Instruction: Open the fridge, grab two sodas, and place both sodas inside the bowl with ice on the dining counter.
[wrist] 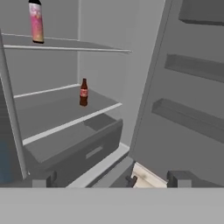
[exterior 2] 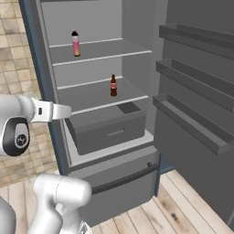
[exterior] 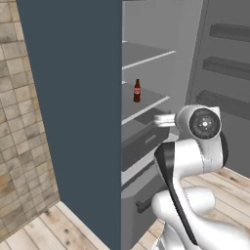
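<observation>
Left base view: the fridge (exterior: 146, 97) is standing open, the arm's wrist and gripper partly covering its drawer area; the cola bottle (exterior: 137, 91) is sitting beyond.

Right base view: the pink-orange bottle (exterior 2: 76, 43) is standing one shelf higher.

Hand view: the claw (wrist: 111, 178) is hanging spread and empty, both bottles ahead, the door (wrist: 192, 87) flanking.

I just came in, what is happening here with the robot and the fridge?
The robot arm faces the fridge, whose door is already swung open to the right. Its pincer is open and empty, apart from the shelves, holding nothing. Both sodas are still inside: the pink-orange bottle stands upright on the upper shelf, and the cola bottle stands upright on the shelf below, above the inner drawer. Neither has been picked up yet.
</observation>
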Robot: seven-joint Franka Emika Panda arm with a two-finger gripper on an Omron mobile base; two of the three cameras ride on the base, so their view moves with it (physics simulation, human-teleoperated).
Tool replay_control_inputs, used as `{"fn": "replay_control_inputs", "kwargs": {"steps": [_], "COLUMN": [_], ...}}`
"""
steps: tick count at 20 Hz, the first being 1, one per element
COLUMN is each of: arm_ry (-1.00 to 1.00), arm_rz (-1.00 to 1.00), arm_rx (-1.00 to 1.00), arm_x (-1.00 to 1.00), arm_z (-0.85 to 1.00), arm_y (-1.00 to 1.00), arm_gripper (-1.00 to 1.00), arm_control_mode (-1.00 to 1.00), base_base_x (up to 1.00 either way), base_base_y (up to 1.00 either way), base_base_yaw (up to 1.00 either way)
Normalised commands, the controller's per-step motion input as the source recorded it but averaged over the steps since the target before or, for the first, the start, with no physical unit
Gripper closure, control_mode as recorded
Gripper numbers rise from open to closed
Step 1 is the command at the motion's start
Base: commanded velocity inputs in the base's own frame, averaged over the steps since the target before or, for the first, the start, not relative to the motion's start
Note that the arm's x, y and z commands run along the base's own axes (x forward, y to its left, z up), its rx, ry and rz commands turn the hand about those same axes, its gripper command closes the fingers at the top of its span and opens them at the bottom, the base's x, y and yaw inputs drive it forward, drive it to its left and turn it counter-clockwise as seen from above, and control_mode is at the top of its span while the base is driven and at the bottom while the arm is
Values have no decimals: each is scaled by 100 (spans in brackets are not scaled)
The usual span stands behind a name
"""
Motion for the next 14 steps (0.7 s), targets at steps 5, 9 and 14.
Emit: {"fn": "replay_control_inputs", "kwargs": {"steps": [5,9,14], "arm_ry": [0,0,0], "arm_rz": [9,0,0], "arm_rx": [0,0,0], "arm_x": [0,0,0], "arm_z": [-12,0,0], "arm_y": [0,0,0], "arm_gripper": [-100,-100,-100], "arm_control_mode": [100,100,100], "base_base_x": [0,1,1], "base_base_y": [-1,-18,-32], "base_base_yaw": [10,33,35]}}
